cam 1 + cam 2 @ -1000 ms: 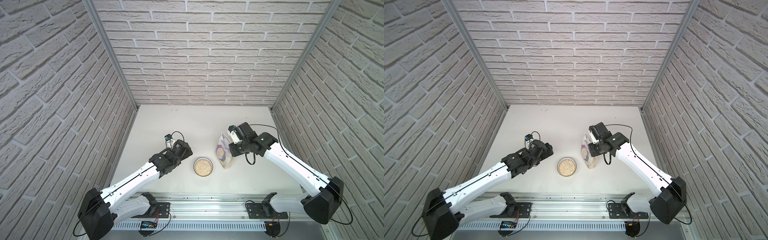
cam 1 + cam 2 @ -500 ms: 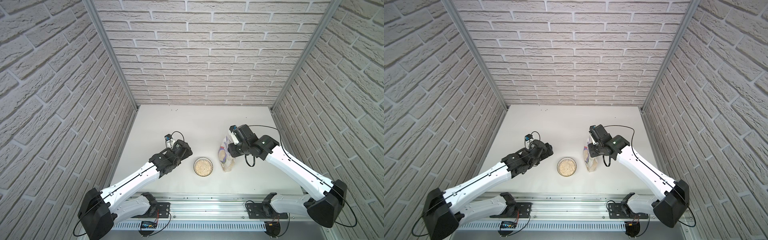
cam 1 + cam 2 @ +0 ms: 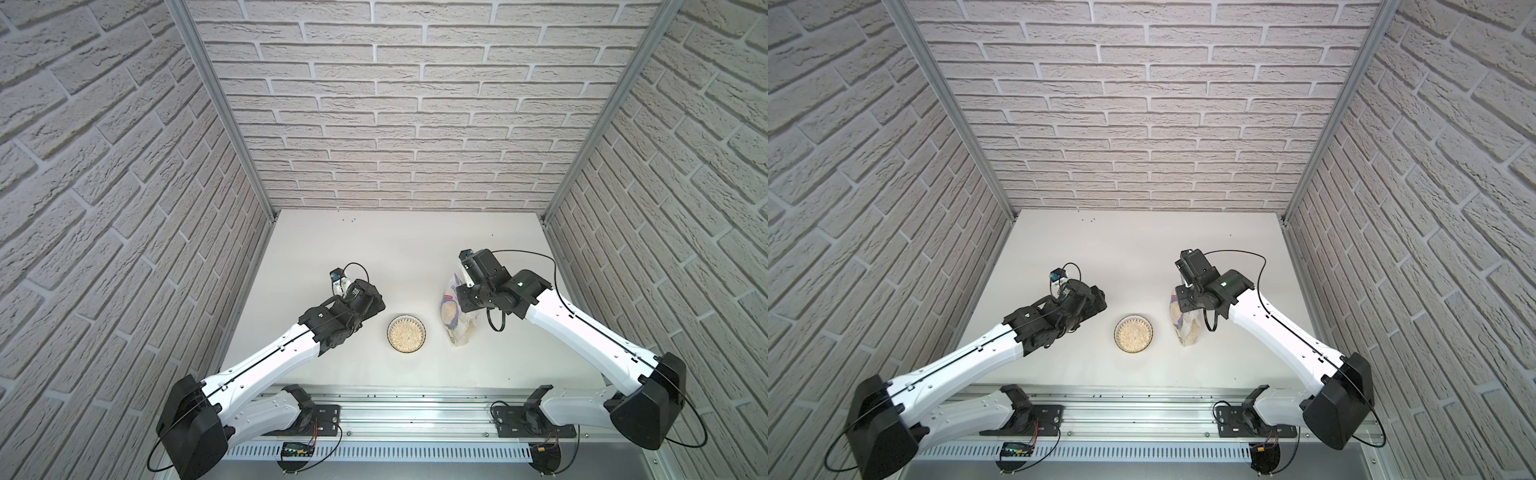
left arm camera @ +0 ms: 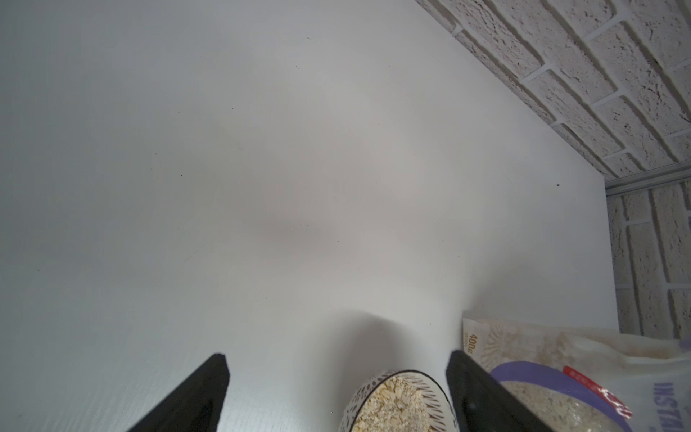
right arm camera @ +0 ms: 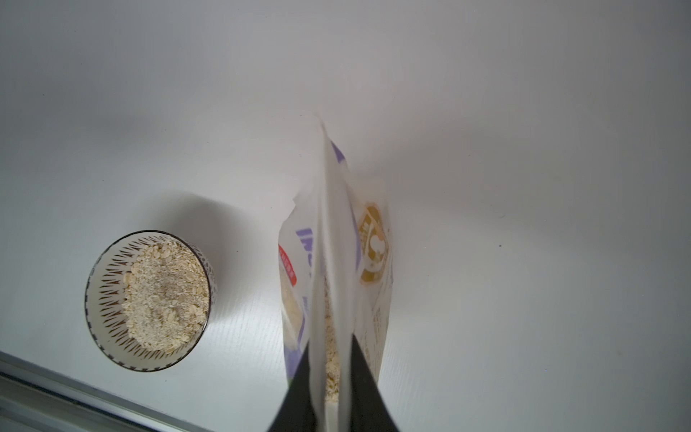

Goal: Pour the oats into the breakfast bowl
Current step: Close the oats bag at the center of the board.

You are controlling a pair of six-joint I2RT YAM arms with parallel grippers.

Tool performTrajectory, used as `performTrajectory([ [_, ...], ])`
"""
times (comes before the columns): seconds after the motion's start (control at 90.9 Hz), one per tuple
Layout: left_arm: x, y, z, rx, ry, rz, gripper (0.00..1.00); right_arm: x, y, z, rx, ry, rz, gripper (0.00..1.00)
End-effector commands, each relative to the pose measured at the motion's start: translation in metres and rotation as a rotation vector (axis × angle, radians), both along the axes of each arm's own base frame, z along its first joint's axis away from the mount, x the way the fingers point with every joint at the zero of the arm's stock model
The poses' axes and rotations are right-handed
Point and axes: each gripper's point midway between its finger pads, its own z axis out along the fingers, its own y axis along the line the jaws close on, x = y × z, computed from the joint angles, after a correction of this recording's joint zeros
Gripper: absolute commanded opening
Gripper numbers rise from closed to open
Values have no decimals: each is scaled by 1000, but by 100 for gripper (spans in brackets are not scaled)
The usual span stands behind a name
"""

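Note:
The breakfast bowl (image 3: 406,333) (image 3: 1133,333) stands near the table's front middle, filled with pale oats (image 5: 166,295). To its right the white and purple oat pouch (image 3: 452,318) (image 5: 338,224) stands upright on the table. More oats show inside its parted mouth. My right gripper (image 5: 331,355) is nearly shut, with one finger on each side of the pouch's top, against its walls. My left gripper (image 4: 336,359) is wide open and holds nothing. It hovers left of the bowl (image 4: 396,404), whose edge shows between its fingers.
White brick walls (image 3: 374,124) close in the table's left, back and right. A metal rail (image 3: 415,411) runs along the front edge, close to the bowl. Bare white tabletop (image 3: 395,249) lies behind both arms.
My right arm has shifted the pouch slightly, and its jaws have parted from shut. The left arm has not moved.

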Motion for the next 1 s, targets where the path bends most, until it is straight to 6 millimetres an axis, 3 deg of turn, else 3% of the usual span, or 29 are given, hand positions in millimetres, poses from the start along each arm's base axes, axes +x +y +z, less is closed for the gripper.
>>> performTrajectory([
  [0.0, 6, -6, 9, -9, -31, -7, 93, 19, 5, 17, 23, -89, -36, 45],
  [0.088, 6, -6, 9, -7, -29, -9, 93, 27, 9, 14, 7, -97, -30, 39],
  [0.121, 6, -5, 9, -7, -30, -8, 94, 29, 10, 14, 1, -102, -29, 30],
  [0.165, 6, -5, 10, -6, -33, -7, 93, 33, 10, 15, -6, -111, -30, 7],
  [0.209, 6, -4, 10, -5, -33, -6, 93, 34, 9, 18, -7, -119, -39, 4],
  [0.396, 6, -3, 12, -5, -41, -4, 93, 29, 12, 43, 107, -188, -46, 4],
  [0.517, 7, -5, 13, -10, -47, -7, 93, 29, 13, 40, 103, -177, -40, 3],
  [0.638, 8, -7, 13, -9, -45, -12, 93, 35, 9, 27, 33, -164, -56, 38],
  [0.704, 8, -7, 13, -8, -44, -13, 93, 40, 9, 24, 9, -169, -51, 42],
  [0.902, 8, -6, 12, -3, -44, -12, 93, 57, 17, 19, -42, -183, -17, 32],
  [0.957, 8, -6, 12, -5, -45, -14, 93, 61, 20, 20, -49, -186, -9, 22],
  [0.99, 8, -7, 13, -7, -46, -15, 93, 63, 21, 20, -47, -188, -7, 7],
])
